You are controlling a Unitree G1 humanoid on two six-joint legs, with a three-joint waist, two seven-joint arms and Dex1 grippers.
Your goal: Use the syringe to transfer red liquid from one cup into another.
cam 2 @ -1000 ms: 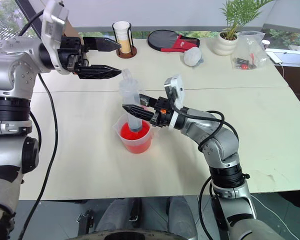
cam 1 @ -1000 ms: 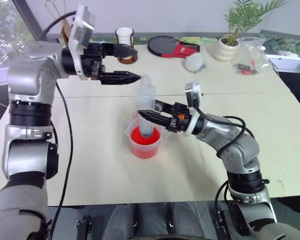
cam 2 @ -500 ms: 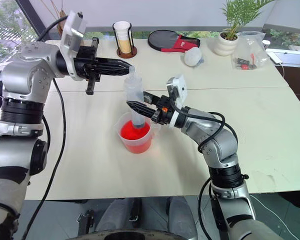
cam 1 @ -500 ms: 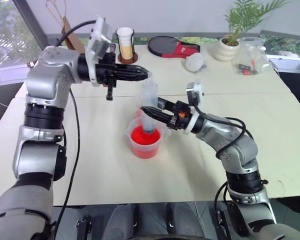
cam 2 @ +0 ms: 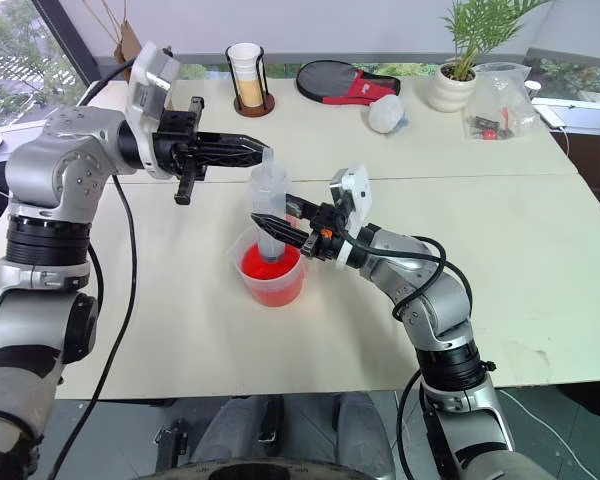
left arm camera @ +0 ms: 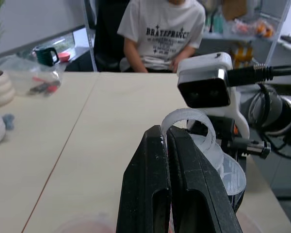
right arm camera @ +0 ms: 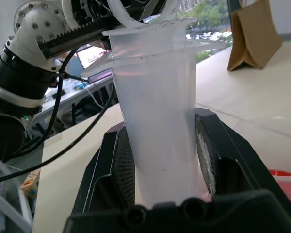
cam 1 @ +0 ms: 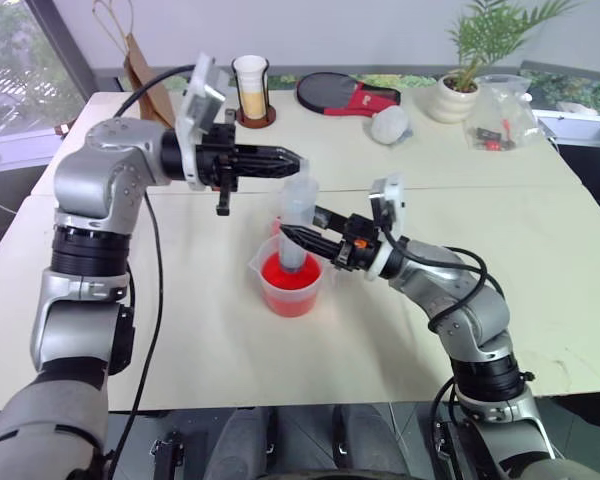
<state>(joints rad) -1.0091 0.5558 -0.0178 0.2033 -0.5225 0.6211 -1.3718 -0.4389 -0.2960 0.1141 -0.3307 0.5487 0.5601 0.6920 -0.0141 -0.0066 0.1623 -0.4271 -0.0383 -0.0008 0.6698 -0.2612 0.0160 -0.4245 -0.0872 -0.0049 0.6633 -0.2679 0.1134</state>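
Standing upright in the wide clear plastic beaker (cam 1: 291, 285), near the middle of the cream counter (cam 1: 540, 250) and toward its near edge: the large clear plastic syringe (cam 1: 296, 215), nozzle end down in the bright red liquid (cam 1: 289, 273). Gripped around the thick barrel by the right gripper (cam 1: 302, 238), black jaws closed on either side of it, reaching in level from the right above the beaker rim; seen close up in the right wrist view as ribbed pads pressed against the clear barrel (right arm camera: 160, 131). Pinched at the ring-topped plunger (left arm camera: 189, 119) by the left gripper (cam 1: 292, 159), jaws closed together on the ring, pointing level across from the left above the barrel. Partly hidden just behind the beaker and syringe: a small narrow clear plastic cup (cam 1: 277, 228), contents not readable. Along the far edge of the counter: a tall cream-coloured cup in a black wire holder (cam 1: 250, 88), a red and black paddle (cam 1: 345, 95), a potted green plant in a white pot (cam 1: 454, 95) and a clear plastic bag (cam 1: 502, 112). Across the counter in the left wrist view: a seated person in a white T-shirt (left arm camera: 160, 34).
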